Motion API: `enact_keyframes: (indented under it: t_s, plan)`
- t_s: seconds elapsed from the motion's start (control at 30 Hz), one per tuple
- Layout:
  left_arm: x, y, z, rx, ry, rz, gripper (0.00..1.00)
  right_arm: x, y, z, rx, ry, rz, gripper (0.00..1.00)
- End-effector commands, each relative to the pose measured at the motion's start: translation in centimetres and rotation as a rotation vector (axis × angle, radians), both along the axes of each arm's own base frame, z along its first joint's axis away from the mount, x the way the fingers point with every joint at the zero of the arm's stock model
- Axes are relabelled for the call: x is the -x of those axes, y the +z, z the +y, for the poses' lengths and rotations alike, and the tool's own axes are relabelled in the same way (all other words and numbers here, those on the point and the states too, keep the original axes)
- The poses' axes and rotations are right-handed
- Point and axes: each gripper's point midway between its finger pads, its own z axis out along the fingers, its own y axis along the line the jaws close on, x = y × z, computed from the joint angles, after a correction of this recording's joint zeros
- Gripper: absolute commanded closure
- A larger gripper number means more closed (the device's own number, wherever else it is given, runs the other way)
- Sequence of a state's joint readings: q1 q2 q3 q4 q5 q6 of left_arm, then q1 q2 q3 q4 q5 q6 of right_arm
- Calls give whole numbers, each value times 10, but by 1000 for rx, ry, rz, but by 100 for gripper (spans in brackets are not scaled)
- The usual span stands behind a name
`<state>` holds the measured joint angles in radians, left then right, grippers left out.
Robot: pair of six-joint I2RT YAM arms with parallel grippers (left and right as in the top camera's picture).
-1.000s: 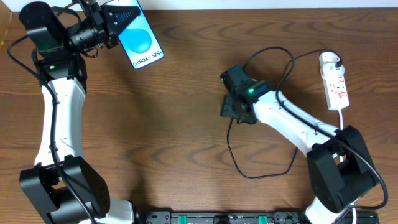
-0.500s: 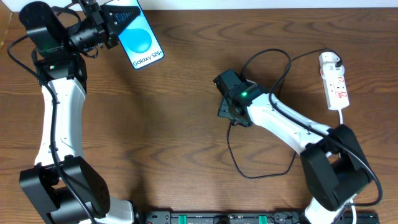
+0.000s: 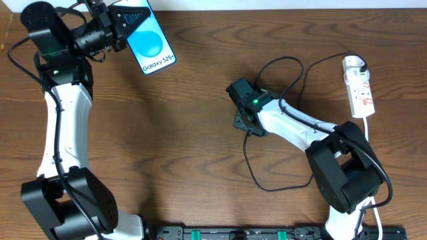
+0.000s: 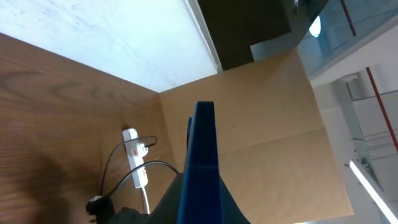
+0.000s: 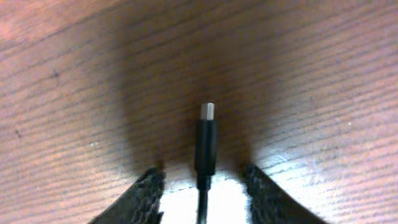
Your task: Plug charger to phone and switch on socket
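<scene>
The left gripper (image 3: 123, 23) clamps the phone (image 3: 152, 45) at the worktop's (image 3: 187, 147) far-left corner. Well right of the phone, the right gripper's (image 5: 202, 177) jaws straddle the charger (image 5: 206, 144) (tip pointing straight ahead); whether they grip it, I cannot tell.

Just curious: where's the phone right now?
Overhead, the phone is at the table's far left, held in the left gripper, far from the socket.
</scene>
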<state>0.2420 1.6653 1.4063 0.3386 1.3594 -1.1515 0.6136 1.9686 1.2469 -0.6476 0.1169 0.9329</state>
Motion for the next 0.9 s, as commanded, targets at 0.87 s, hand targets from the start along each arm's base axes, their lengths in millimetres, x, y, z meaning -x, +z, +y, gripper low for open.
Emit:
enact_keyframes:
  t_s: [0.87]
  plan:
    - [5, 8, 0, -13, -15, -38, 93, 28, 184, 144, -1391, 1100, -212, 99]
